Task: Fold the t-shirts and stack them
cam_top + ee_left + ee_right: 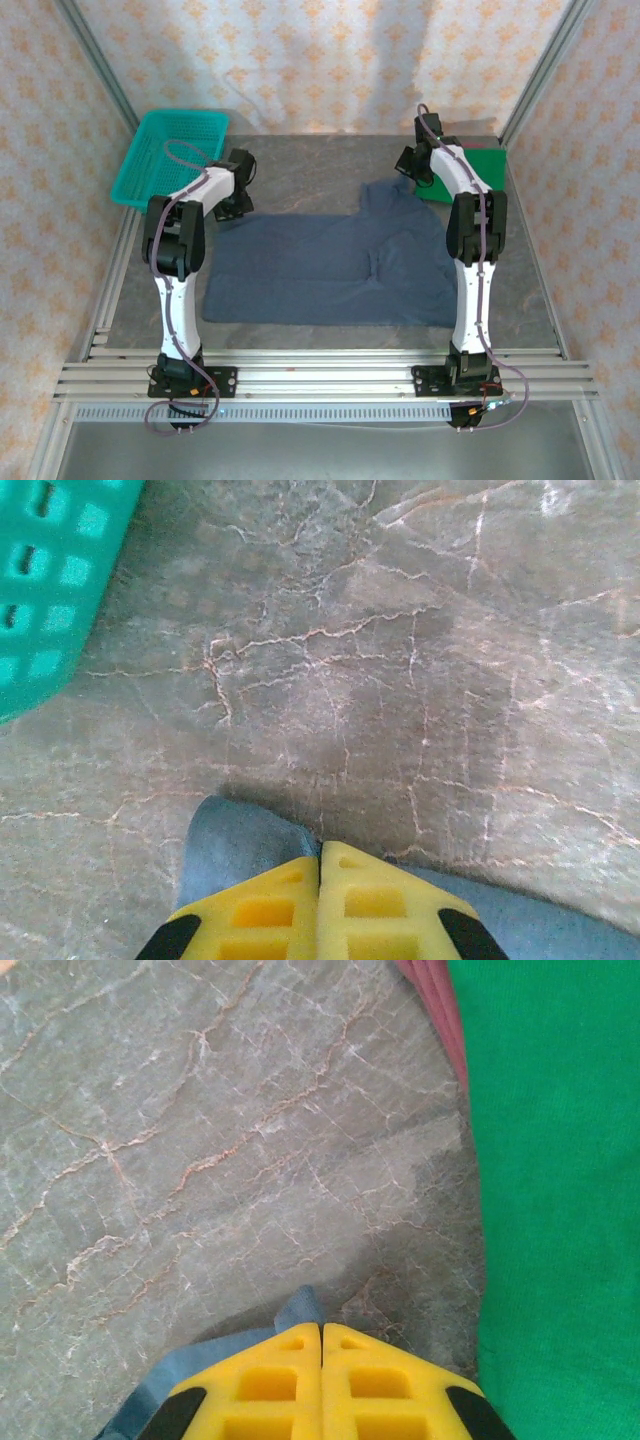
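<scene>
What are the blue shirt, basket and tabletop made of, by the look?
Slate-blue t-shirt: soft matte cloth, probably cotton knit; it wrinkles and drapes. Teal basket: moulded plastic mesh, slightly glossy, with regular square holes. Table: grey stone-look surface, veined; real stone or laminate, unclear.

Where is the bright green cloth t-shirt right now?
In the top view the bright green cloth t-shirt lies at the far right of the table, right of the right gripper, which pinches the dark slate-blue t-shirt.
</scene>
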Motion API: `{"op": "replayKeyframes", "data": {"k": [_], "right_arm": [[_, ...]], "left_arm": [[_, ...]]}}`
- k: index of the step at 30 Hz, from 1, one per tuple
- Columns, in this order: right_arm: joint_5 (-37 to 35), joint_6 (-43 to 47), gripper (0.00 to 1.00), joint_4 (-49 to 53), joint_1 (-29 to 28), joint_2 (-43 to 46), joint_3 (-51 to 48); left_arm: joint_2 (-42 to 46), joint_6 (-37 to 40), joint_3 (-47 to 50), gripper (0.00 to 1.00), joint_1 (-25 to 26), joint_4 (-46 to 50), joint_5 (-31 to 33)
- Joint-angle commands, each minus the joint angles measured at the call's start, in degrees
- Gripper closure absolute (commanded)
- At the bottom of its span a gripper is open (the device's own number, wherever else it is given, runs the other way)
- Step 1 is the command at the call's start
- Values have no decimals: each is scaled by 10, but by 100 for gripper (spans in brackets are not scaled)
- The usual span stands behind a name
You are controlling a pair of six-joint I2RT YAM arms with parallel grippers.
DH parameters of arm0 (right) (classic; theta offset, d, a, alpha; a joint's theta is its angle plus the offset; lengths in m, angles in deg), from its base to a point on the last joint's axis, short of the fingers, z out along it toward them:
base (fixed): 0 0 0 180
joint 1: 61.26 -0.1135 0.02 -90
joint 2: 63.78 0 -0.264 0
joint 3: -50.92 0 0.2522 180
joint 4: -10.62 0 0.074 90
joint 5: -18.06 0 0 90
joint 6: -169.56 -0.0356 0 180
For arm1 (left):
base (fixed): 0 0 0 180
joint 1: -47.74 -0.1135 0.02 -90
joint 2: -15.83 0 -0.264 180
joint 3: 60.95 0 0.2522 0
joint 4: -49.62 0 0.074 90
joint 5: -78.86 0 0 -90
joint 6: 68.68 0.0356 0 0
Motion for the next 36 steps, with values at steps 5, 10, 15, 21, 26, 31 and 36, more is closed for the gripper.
{"op": "replayKeyframes", "data": {"k": [5,10,15,21,26,31,36], "right_arm": [[-2,1,100,-23,-1,59,-19],[-4,3,100,-26,0,69,-29],[-3,1,100,-42,0,94,-59],[2,-1,100,-59,0,129,-103],[3,-4,100,-69,0,167,-144],[-2,-5,100,-78,0,216,-195],[-18,0,100,-78,2,273,-256]], "left_arm": [[71,25,17,100,-2,-16,5],[89,38,21,100,-2,-11,11],[108,41,30,100,-1,-10,4],[130,47,54,100,6,-17,-8],[165,56,74,100,11,-18,-3],[203,66,104,100,14,-23,0],[248,71,143,100,15,-28,10]]}}
